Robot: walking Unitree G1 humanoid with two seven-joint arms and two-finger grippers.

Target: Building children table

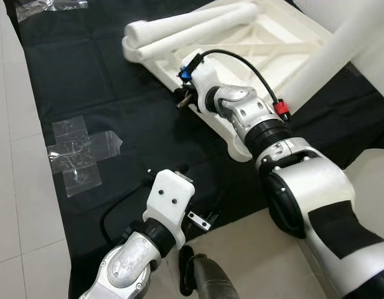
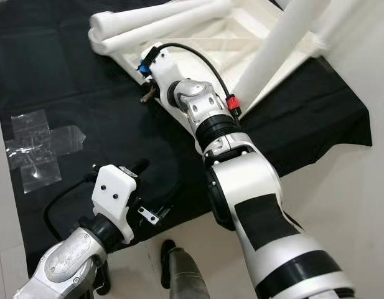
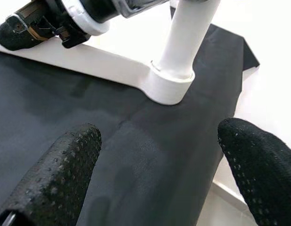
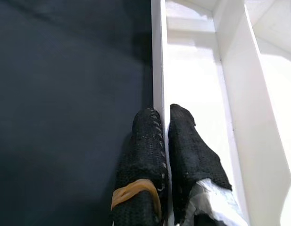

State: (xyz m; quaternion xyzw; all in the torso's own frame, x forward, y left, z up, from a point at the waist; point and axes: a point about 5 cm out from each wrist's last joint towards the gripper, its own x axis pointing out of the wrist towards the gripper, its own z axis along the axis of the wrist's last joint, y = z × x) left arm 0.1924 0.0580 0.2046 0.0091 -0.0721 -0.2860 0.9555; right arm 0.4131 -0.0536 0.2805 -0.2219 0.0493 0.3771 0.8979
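1. Seen from the left eye view, a white upturned children's table lies at the far edge of a black cloth spread over a work table above a pale tiled floor. Loose white table legs lie across its far rim. The right gripper reaches to the table's near rim.
2. Also in the right eye view, the left gripper hovers low over the cloth near its front edge, beside a small metal bracket. Strips of clear tape lie crossed at the cloth's left edge.
3. Through the left wrist view, the left gripper's two black fingers stand wide apart, holding nothing, above the cloth. Ahead, one fitted leg stands in the table's corner socket.
4. Through the right wrist view, the right gripper's fingers are pinched nearly together on the table's thin white rim, one finger on the cloth side, one inside the frame.
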